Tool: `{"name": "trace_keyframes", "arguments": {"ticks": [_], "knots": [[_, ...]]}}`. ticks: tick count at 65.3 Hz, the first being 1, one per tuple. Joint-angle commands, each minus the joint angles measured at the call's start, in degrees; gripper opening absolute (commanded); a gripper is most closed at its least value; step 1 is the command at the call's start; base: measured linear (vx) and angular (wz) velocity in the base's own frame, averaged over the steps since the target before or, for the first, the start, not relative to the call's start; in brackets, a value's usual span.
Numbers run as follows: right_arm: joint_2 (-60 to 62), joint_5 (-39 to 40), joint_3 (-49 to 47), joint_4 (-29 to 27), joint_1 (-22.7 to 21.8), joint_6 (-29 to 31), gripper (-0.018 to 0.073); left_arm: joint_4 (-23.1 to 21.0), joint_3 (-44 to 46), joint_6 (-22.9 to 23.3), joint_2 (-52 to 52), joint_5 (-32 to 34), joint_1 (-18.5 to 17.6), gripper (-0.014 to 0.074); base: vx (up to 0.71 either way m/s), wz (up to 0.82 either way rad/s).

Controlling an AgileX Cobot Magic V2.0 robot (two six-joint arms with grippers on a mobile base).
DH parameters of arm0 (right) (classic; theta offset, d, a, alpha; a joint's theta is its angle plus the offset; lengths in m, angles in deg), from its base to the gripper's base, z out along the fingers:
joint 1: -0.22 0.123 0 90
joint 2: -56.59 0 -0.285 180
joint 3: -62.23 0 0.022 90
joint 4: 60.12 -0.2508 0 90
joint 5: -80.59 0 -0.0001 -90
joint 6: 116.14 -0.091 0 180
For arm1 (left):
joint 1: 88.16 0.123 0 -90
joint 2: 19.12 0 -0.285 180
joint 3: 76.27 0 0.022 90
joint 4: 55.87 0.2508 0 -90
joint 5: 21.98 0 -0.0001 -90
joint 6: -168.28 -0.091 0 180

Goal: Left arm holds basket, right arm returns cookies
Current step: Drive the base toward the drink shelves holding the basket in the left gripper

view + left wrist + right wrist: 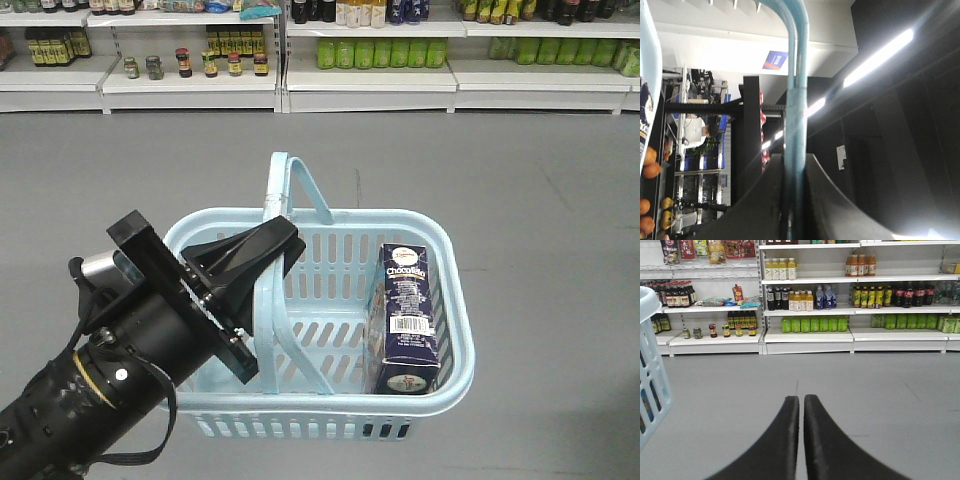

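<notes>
Shop floor (520,170), grey and bare, with shelves (370,60) of bottles behind: the cookies (408,315) sit in the basket (440,395) and my right claw (801,400) waits outside it.

My left claw (285,245) is clamped on both blue handles (795,100) of the basket. The cookies lie on a long narrow side at the basket's right end, by its near right corner, touching the end wall. The long side goes front to back, the barcode side is on top, and a logo end faces me. My right claw has its two fingers together with nothing between them. From its own camera the basket is off to its left, and the box does not show. I think the right arm is the nearer one. It would need to open, go left and come down over the box top.
</notes>
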Motion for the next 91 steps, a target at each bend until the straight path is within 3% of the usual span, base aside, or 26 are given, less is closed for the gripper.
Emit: {"name": "trace_keyframes", "arguments": {"ticks": [1, 91], "knots": [[0.51, 4.33, 1.01, 0.16, -0.28, 0.54, -0.0006, -0.62, 1.74, -0.04, -2.01, 8.25, -0.27, 0.0, 0.57, 0.04], [0.52, 4.33, 1.01, 0.16, -0.28, 0.54, -0.0006, -0.62, 1.74, -0.04, -2.01, 8.25, -0.27, 0.0, 0.56, 0.01]]}}
